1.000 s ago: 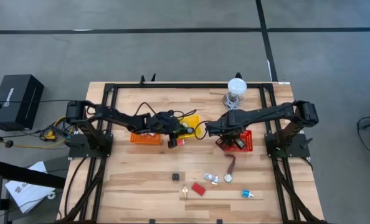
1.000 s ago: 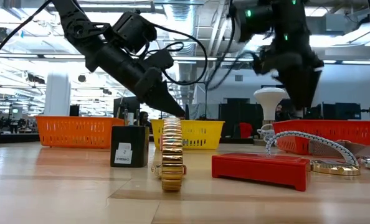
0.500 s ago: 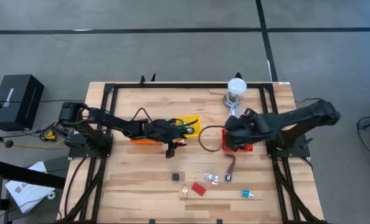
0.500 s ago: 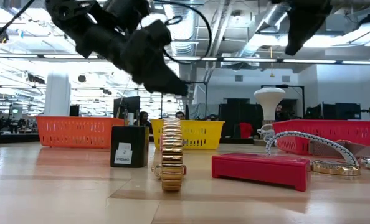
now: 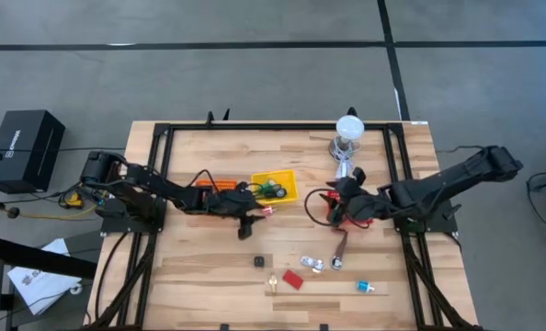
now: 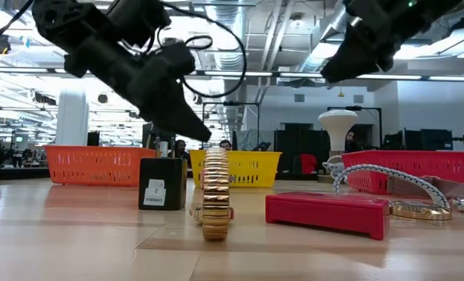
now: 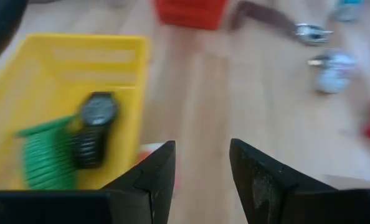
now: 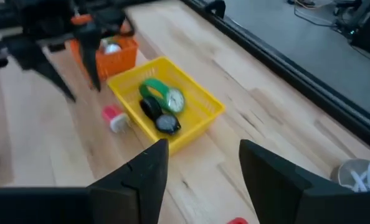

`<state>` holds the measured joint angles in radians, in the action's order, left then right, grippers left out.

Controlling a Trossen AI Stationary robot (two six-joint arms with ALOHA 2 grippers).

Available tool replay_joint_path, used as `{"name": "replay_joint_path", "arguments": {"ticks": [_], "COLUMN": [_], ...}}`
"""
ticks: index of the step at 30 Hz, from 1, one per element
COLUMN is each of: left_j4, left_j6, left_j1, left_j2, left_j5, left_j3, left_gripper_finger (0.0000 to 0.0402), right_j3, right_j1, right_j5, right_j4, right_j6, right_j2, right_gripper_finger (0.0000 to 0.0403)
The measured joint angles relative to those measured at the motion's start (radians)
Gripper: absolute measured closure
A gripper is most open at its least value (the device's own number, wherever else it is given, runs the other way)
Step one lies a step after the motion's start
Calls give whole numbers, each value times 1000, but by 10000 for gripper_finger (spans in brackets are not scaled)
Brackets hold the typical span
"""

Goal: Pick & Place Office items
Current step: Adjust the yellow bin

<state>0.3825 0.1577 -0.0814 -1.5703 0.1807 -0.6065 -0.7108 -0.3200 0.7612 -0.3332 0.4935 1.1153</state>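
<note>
With both hands held apart and empty, the left hand should probably be lowered squarely over the black block on the tabletop.

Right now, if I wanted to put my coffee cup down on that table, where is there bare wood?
The near-left corner is bare, left of the small black block. So is the far-left stretch behind the orange bin. The near-right is crowded: red block, brown strap, silver bits and blue piece. The middle holds the yellow bin and both arms.
</note>
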Motion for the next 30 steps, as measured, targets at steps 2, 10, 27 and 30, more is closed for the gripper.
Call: {"name": "replay_joint_path", "arguments": {"ticks": [2,10,27,30], "left_j4": [-1,1,6,-2], "left_j6": [0,-29,-361,-372], "left_j1": [17,91,68,64], "left_j2": [0,0,-5,-9], "left_j5": [11,14,54,52], "left_j3": [11,22,23,25], "left_gripper_finger": [257,257,257,257], "right_j3": [0,0,0,0], "right_j1": [15,73,99,99], "right_j5": [-1,-3,-55,-55], "right_j4": [6,8,6,6], "right_j6": [-7,-7,-31,-31], "right_j2": [26,77,77,77], "right_gripper_finger": [214,215,215,214]}}
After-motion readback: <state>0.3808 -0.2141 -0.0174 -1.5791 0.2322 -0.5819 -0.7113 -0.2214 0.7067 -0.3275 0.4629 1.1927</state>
